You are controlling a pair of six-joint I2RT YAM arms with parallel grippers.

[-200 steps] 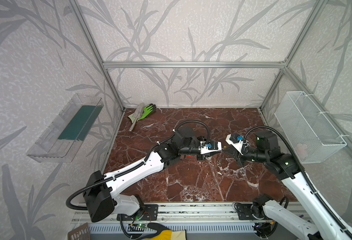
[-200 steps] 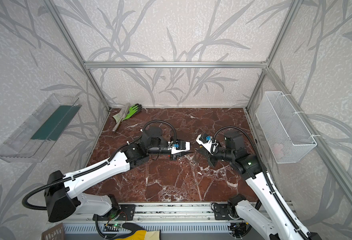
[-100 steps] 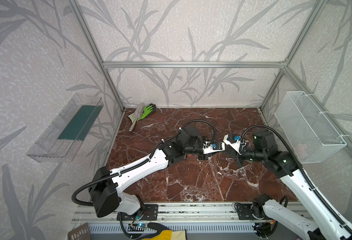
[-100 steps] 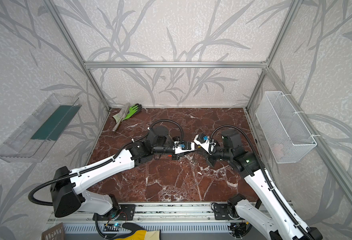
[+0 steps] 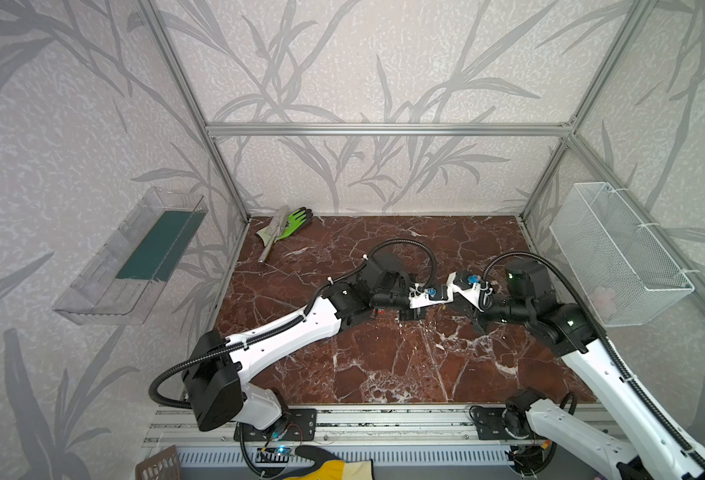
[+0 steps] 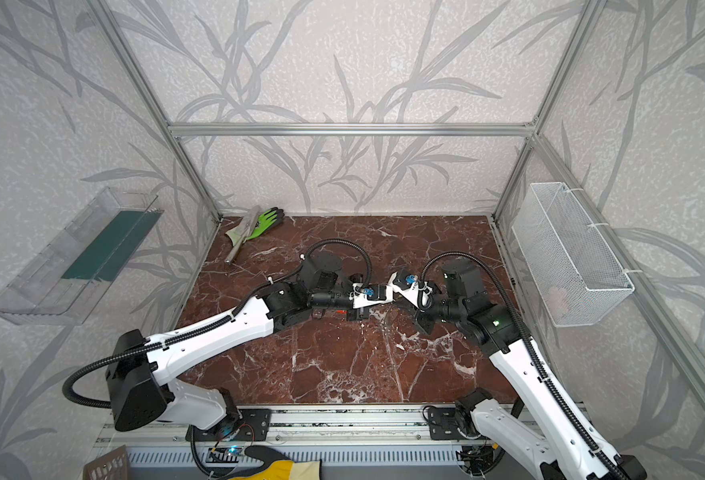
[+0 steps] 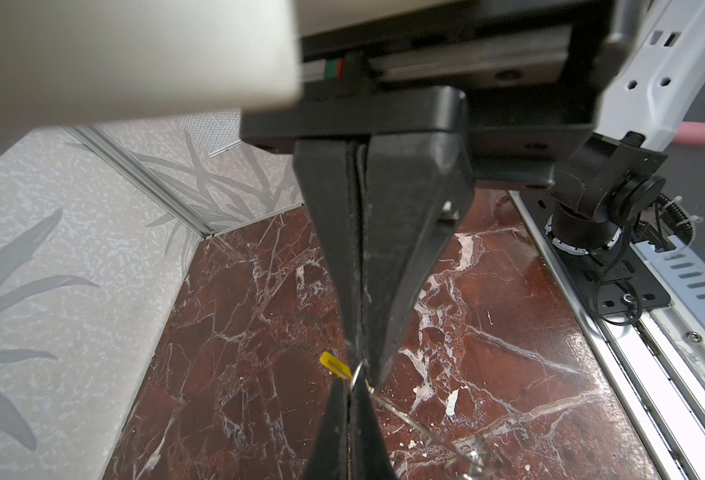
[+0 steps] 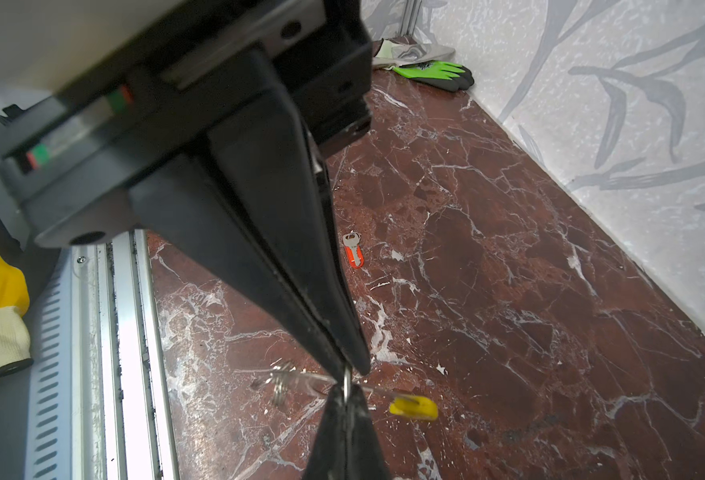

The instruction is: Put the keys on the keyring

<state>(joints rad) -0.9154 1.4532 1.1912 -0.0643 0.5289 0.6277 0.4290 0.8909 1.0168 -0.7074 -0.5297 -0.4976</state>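
The task seems to be at an early stage, because only a yellow key is at the ring so far. In both top views, a little left of the frame centre and under the left forearm, there is a small red spot on the marble table (image 5: 384,374). This is most likely the red-orange key (image 5: 377,310). The right wrist view shows it clearly: it lies flat and alone on the marble, well apart from both grippers. The blue key I cannot find in any picture.

Just right of that spot, near the frame centre, the left gripper (image 7: 361,369) has its jaws pressed together on the wire of the keyring (image 7: 400,411). The right gripper (image 8: 346,369) meets it tip to tip, and its jaws are clamped on the same wire. So the ring is held between the two grippers at the middle of the frame, and it seems to be lifted off the table. What is left, in my judgement, is to open the ring, fetch each other key and thread it on.

The keyring is a very thin grey wire hoop, hard to see in the top views. The head of the yellow key (image 8: 413,408) sits just beside the grip point. Further along the wire there is a bumpy, blurred part.
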